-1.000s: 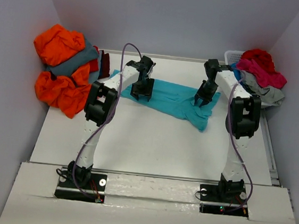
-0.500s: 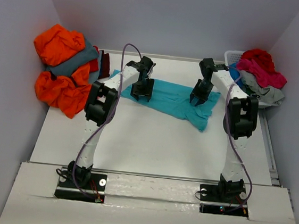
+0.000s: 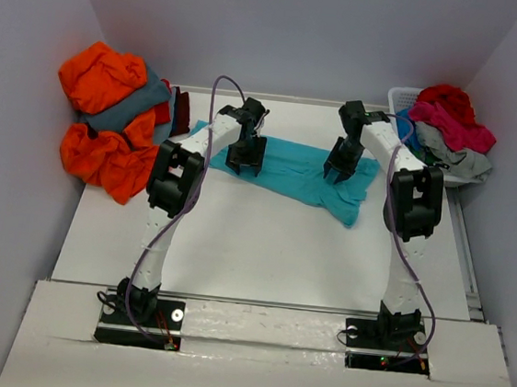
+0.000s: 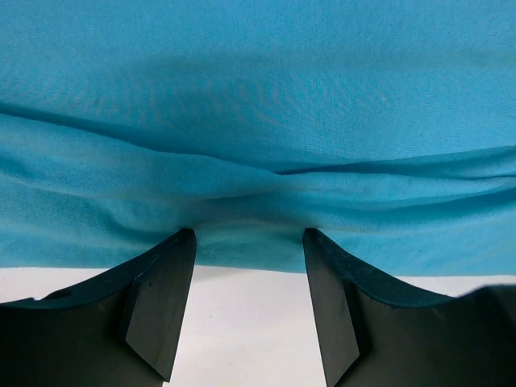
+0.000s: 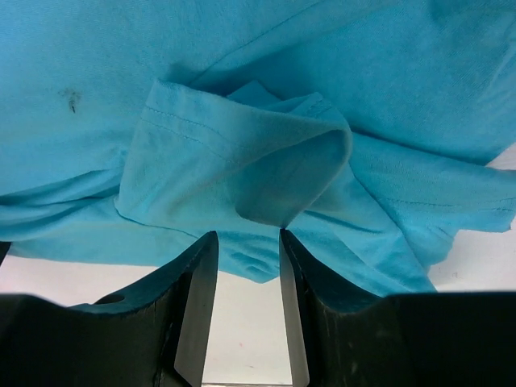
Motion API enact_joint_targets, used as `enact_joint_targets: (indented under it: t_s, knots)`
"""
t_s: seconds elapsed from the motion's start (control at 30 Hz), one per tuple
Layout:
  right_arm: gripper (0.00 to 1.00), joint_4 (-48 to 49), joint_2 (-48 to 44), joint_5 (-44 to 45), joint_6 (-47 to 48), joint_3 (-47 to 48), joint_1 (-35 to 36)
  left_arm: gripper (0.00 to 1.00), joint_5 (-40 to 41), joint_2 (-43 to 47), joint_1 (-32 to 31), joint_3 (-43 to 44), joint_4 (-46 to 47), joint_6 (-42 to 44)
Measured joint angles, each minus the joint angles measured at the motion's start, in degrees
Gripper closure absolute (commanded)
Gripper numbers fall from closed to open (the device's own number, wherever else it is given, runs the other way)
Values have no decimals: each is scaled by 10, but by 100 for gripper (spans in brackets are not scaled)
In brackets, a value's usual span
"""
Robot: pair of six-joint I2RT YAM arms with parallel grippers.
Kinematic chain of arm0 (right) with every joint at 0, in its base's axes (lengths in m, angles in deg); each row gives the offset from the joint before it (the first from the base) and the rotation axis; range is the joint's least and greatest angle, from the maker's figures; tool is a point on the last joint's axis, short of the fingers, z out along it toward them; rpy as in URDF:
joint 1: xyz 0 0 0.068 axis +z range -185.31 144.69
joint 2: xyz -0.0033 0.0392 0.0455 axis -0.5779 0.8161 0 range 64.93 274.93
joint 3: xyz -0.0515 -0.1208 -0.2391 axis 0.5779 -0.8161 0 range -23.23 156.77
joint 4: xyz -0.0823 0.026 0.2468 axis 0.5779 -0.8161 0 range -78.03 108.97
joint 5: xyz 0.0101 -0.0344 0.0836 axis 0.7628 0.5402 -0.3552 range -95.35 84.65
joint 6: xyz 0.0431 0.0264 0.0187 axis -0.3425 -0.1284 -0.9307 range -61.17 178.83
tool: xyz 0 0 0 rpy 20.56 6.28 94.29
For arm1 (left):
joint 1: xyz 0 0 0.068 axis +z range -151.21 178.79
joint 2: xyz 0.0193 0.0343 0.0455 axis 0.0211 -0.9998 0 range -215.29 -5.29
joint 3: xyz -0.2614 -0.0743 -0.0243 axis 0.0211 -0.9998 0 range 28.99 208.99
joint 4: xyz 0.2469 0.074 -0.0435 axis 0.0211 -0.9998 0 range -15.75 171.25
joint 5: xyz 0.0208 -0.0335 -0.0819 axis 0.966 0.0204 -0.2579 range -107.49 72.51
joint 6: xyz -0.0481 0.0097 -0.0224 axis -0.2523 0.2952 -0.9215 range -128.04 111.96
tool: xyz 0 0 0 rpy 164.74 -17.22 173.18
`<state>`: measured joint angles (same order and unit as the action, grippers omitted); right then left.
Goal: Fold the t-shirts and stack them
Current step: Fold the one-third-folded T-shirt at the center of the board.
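A: While the soft turquoise short-sleeved t-shirt (image 3: 297, 174) lies spread across the far middle of the white table (image 3: 262, 249), how do the pincers stand?

B: At its near hem the left pincer (image 3: 243, 166) gapes wide. Over a curled fold, the right pincer (image 3: 337, 172) stands narrowly parted, gripping nothing.

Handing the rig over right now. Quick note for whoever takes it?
Left gripper: open, tips at the near hem of the turquoise cloth t-shirt.
Right gripper: open, at a curled sleeve, not gripping.
Turquoise shirt lies spread, wrinkled, mid-table. Orange and slate grey shirts heaped far left; red, pink and grey ones in the white slatted basket far right.
Done: nothing folded, no stack. Left: fold and stack all.
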<state>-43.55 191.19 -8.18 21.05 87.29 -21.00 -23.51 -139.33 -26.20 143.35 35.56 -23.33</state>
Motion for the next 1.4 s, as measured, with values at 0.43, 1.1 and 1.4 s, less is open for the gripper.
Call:
enact_joint_targets:
  t_s: [0.43, 1.1, 1.4]
  knots:
    - [55, 7, 5, 13, -6, -1, -7, 32, -1, 0, 3, 0, 0, 0]
    - [68, 17, 22, 45, -6, 4, -30, 32, -2, 0, 5, -2, 2, 0]
    - [89, 16, 22, 50, -6, 27, -34, 32, -5, 0, 8, -3, 3, 0]
